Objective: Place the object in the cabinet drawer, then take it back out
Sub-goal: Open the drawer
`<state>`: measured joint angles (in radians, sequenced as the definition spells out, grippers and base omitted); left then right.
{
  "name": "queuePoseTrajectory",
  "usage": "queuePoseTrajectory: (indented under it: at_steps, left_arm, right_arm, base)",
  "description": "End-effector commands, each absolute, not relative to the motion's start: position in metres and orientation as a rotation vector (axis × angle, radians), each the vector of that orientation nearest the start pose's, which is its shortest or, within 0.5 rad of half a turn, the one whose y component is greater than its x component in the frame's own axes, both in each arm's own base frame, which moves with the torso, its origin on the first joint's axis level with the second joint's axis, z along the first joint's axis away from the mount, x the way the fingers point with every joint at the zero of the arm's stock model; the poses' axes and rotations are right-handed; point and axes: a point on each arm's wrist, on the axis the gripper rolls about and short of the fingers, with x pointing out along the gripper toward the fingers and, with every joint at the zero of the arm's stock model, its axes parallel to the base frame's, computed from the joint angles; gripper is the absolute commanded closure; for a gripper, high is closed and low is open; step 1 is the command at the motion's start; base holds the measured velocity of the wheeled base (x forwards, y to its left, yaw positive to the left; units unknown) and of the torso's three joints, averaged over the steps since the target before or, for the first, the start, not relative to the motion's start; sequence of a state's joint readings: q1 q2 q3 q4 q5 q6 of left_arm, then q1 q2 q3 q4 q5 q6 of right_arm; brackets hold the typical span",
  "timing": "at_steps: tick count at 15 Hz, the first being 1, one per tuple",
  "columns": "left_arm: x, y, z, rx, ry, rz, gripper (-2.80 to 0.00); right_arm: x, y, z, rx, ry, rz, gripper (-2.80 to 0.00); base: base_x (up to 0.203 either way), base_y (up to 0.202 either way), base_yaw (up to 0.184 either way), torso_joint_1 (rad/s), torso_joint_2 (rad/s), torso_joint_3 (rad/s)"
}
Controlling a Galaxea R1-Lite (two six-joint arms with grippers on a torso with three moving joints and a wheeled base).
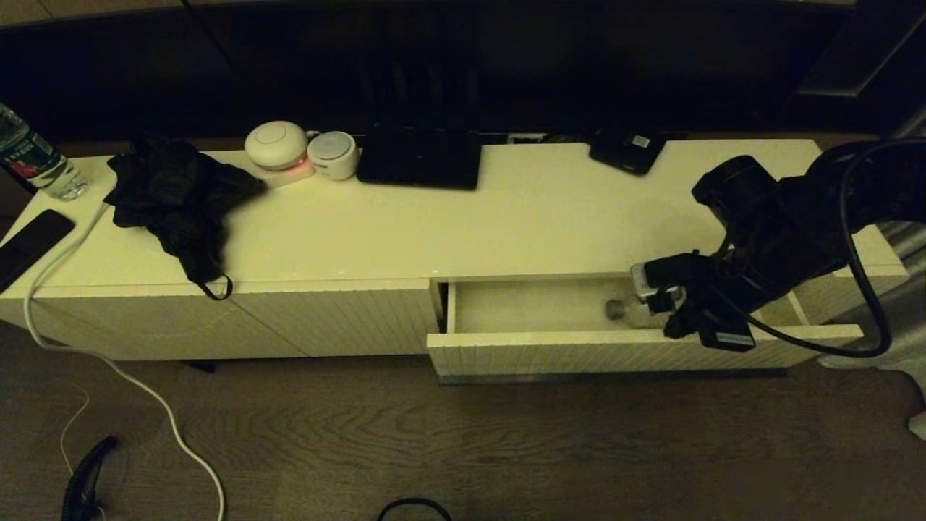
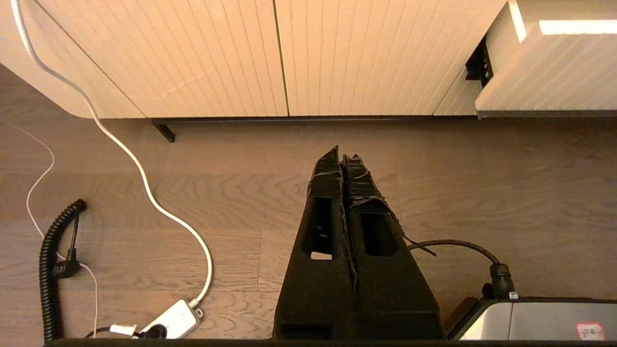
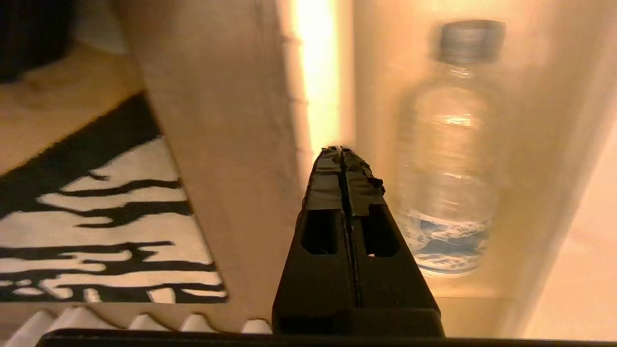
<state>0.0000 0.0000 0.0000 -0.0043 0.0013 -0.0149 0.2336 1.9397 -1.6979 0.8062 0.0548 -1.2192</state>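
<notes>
Far left at nine o'clock: second bottle with green-and-red label [image 1: 32,161], no part of the task. Left claw [image 2: 341,161] parked low over the wooden floor, fingers pressed together, empty. At three o'clock: wide white ribbed-front cabinet drawer [image 1: 535,346] pulled open, clear ridged water bottle with pale grey cap [image 3: 446,159] lying flat inside. Right claw [image 3: 343,156] above the drawer's front edge, closed on nothing, bottle just beside. Likely between stowing and retrieval; next: open, descend around the body.
</notes>
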Motion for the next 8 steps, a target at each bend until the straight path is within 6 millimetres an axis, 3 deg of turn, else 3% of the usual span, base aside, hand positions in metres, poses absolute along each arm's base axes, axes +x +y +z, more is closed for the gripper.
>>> queuePoseTrajectory:
  at_steps: [1,5,8]
  left_arm:
    - [-0.023,0.000,0.075,-0.015,-0.005,0.001,0.00]
    - [-0.023,0.000,0.076,-0.015,-0.005,0.001,0.00]
    - [-0.023,0.000,0.076,-0.015,-0.006,0.001,0.00]
  right_arm:
    - [0.331,0.080,0.237,-1.199,0.720,0.849,0.00]
    - [0.334,0.080,0.248,-1.199,0.701,0.834,0.00]
    - [0.345,0.075,0.240,-1.189,0.723,0.824,0.00]
  base:
    - [0.000,0.000,0.000,0.000,0.00,0.000]
    - [0.000,0.000,0.000,0.000,0.00,0.000]
    - [0.000,0.000,0.000,0.000,0.00,0.000]
